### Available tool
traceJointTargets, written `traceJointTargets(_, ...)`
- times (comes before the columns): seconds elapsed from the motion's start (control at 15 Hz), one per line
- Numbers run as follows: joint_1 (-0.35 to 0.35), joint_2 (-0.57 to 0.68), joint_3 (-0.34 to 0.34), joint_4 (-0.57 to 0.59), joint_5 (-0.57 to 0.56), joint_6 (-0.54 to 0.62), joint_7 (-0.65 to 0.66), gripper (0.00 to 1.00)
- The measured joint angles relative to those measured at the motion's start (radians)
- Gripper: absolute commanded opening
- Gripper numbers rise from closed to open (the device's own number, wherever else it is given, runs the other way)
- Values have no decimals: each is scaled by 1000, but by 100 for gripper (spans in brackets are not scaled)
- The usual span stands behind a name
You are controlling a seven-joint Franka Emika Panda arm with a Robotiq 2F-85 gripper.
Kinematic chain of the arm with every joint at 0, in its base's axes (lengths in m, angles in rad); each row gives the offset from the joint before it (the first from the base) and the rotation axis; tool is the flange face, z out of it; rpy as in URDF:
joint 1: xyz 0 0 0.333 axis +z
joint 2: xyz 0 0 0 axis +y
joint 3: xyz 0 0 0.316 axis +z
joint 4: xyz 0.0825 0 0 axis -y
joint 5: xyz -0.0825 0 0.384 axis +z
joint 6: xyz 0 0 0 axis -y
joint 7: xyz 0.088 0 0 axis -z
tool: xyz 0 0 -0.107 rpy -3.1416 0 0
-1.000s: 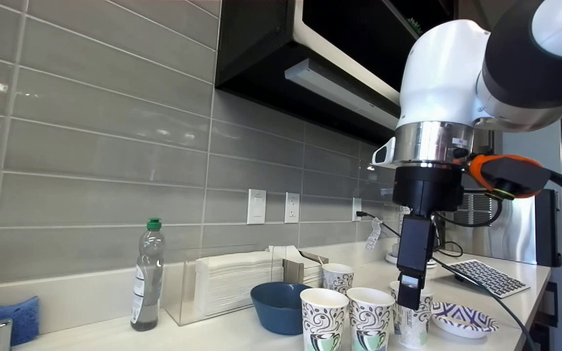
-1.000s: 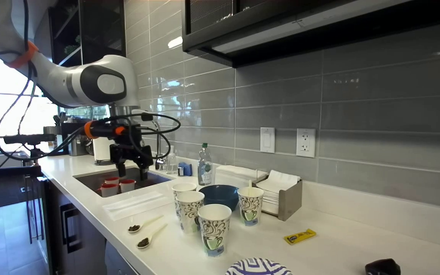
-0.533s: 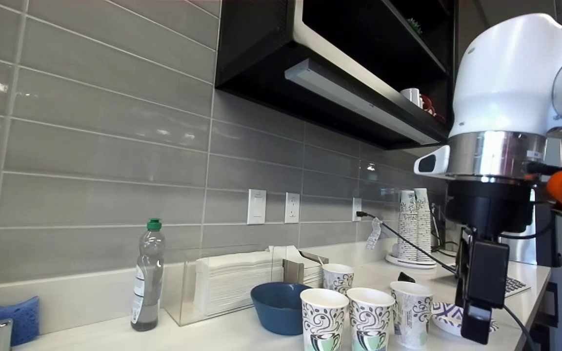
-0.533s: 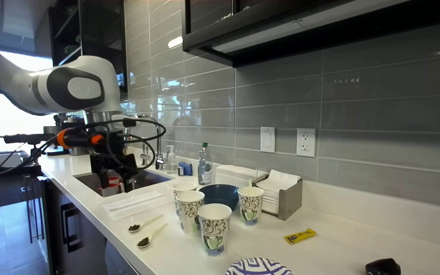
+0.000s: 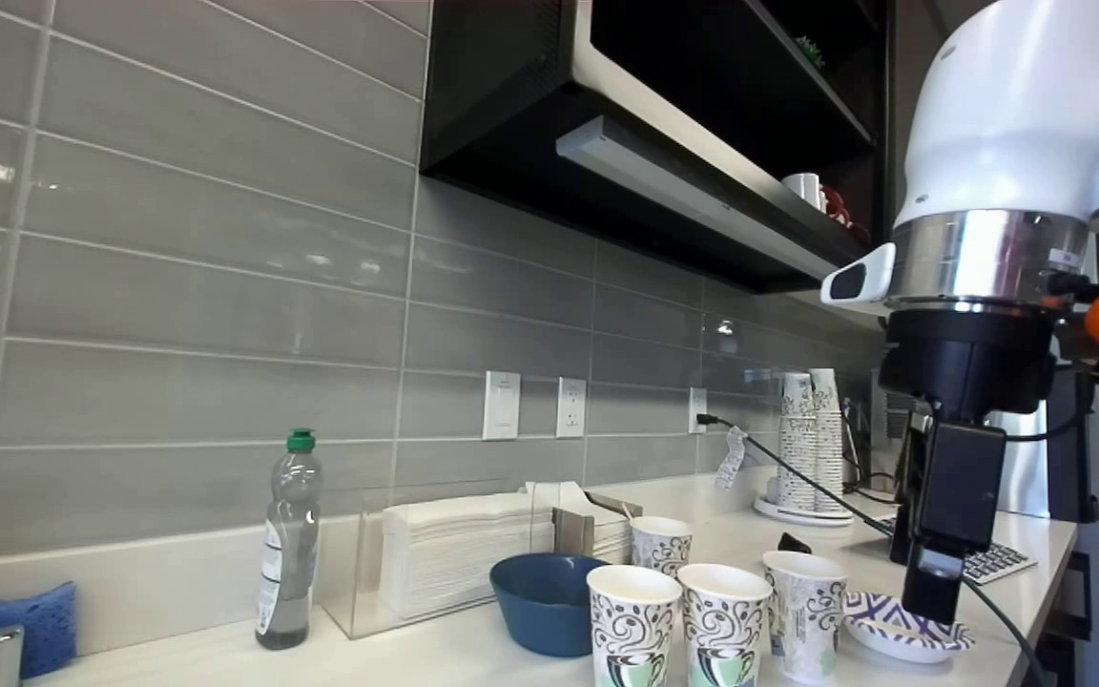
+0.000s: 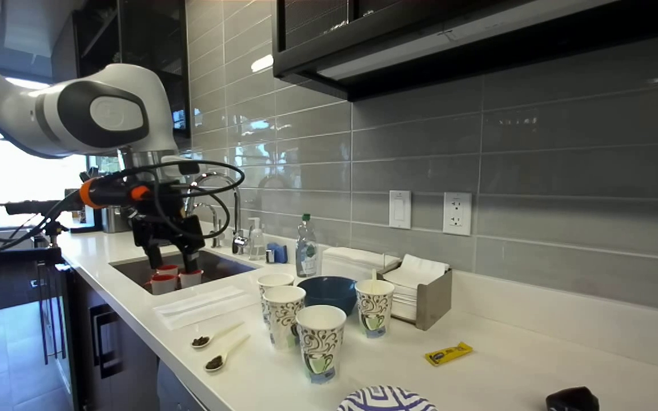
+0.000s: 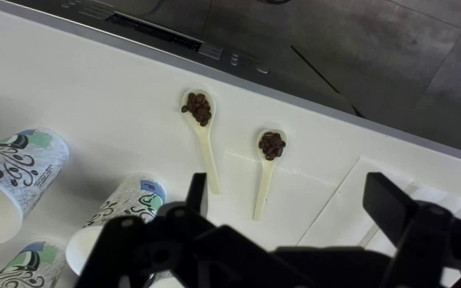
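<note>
Wrist view and both exterior views: we inspected a white countertop (image 6: 512,354) running from near to far; in an exterior view, a sink (image 6: 220,267) is set into its far stretch. Above the counter we found the gripper (image 7: 287,187), its fingers spread apart and released. In an exterior view a metal napkin holder (image 6: 436,299) stands at the right, close to the tiled wall (image 6: 580,171), and a white paper napkin (image 6: 203,305) lies flat just on the near side of the sink. Left of the holder we log a blue bowl (image 6: 327,292), and on its far side an upright green-capped bottle (image 6: 306,251). Four patterned paper cups (image 6: 321,342) stand upright, three in a line running near to far, the fourth to their right. Three red-and-white mugs (image 6: 163,284) sit in the sink. Left of the cups lie two pale spoons (image 7: 209,158); in the wrist view they show between the fingers, though depth is poor there and we cannot tell how high the gripper hangs over them. A yellow packet (image 6: 449,354) lies right of the cups. Each spoon carries small dark beans (image 7: 271,146) in its scoop.
</note>
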Motion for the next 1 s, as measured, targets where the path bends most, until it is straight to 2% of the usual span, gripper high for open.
traceJointTargets(0.67, 0, 3, 4, 2, 0, 0, 1, 100)
traceJointTargets(0.8, 11, 33, 21, 11, 2, 16, 2, 100)
traceJointTargets(1.0, 32, 133, 70, 28, 2, 101, 19, 100)
